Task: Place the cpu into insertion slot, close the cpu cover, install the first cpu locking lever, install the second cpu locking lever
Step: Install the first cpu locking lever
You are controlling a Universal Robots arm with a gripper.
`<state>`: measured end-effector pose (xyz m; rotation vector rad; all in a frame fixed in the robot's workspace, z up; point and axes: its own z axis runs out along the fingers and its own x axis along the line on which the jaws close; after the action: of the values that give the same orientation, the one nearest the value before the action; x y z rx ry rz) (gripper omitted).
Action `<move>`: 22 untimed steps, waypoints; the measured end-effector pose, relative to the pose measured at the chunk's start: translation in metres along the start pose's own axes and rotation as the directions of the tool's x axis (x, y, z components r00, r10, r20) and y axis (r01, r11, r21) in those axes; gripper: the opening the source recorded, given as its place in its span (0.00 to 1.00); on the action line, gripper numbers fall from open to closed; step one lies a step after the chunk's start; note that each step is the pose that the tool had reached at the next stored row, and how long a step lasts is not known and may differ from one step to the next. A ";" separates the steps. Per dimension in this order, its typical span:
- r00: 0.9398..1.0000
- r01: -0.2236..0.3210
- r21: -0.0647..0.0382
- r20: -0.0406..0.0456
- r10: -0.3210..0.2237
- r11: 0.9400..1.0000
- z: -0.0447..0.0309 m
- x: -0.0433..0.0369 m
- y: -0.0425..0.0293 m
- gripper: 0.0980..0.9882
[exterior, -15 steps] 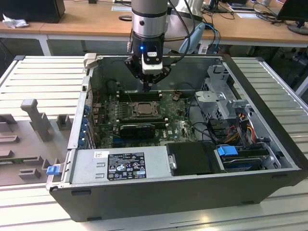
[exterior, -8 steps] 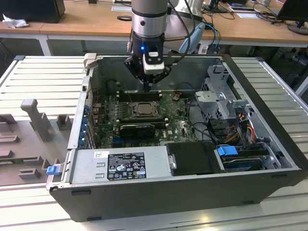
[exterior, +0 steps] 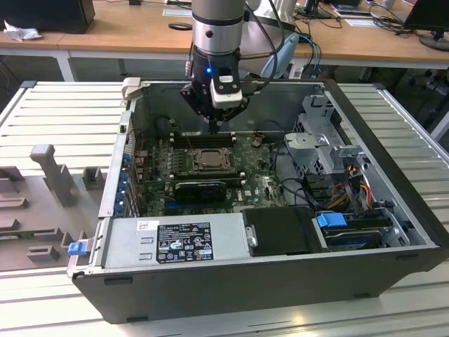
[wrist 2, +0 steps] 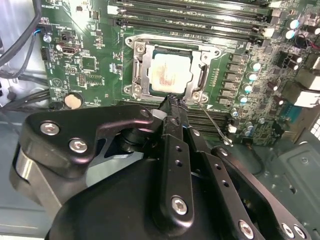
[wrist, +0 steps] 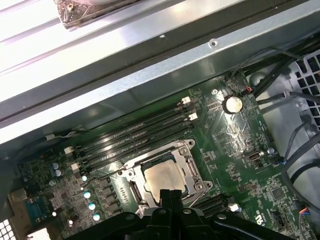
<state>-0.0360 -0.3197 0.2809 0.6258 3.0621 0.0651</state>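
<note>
The cpu (wrist 2: 169, 75) (wrist: 162, 178), a square chip with a silvery top, lies in the insertion slot (exterior: 208, 160) on the green motherboard. The cpu cover (wrist 2: 141, 75) (wrist: 193, 168) lies flat around it, its window showing the chip. A thin wire locking lever (wrist 2: 212, 122) sticks out loose from one socket corner. My gripper (wrist 2: 172, 101) (wrist: 170, 193) (exterior: 214, 128) is shut with nothing held. In the second wrist view its tips are at the socket's edge, near the corner where that lever starts.
Long black memory slots (wrist 2: 190, 15) (wrist: 135, 135) run beside the socket. A black graphics card (exterior: 200, 188), the power supply (exterior: 175, 239), a drive cage (exterior: 323, 140) and cables (exterior: 302, 189) crowd the case. Grey fixtures (exterior: 52, 172) lie outside at the exterior view's left.
</note>
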 end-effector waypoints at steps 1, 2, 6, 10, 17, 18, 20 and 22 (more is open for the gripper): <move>1.000 0.007 0.000 0.000 -0.007 1.000 0.0000 0.0000 0.0000 0.01; 1.000 0.013 0.000 -0.001 -0.013 1.000 0.0000 0.0000 0.0000 0.01; 0.999 0.042 0.000 -0.002 -0.042 0.999 0.0000 0.0000 0.0000 0.01; 0.997 0.073 -0.001 -0.003 -0.073 0.997 0.0000 0.0000 0.0000 0.01; 0.994 0.112 -0.001 -0.005 -0.112 0.994 0.0000 0.0000 -0.0001 0.01; 0.993 0.117 -0.001 -0.005 -0.117 0.993 0.0000 0.0000 -0.0001 0.01; 0.991 0.132 -0.001 -0.006 -0.132 0.991 0.0000 0.0000 -0.0001 0.01; 0.990 0.142 -0.001 -0.006 -0.142 0.990 0.0000 0.0000 -0.0001 0.01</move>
<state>-0.0360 -0.3197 0.2809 0.4065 3.1018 0.0667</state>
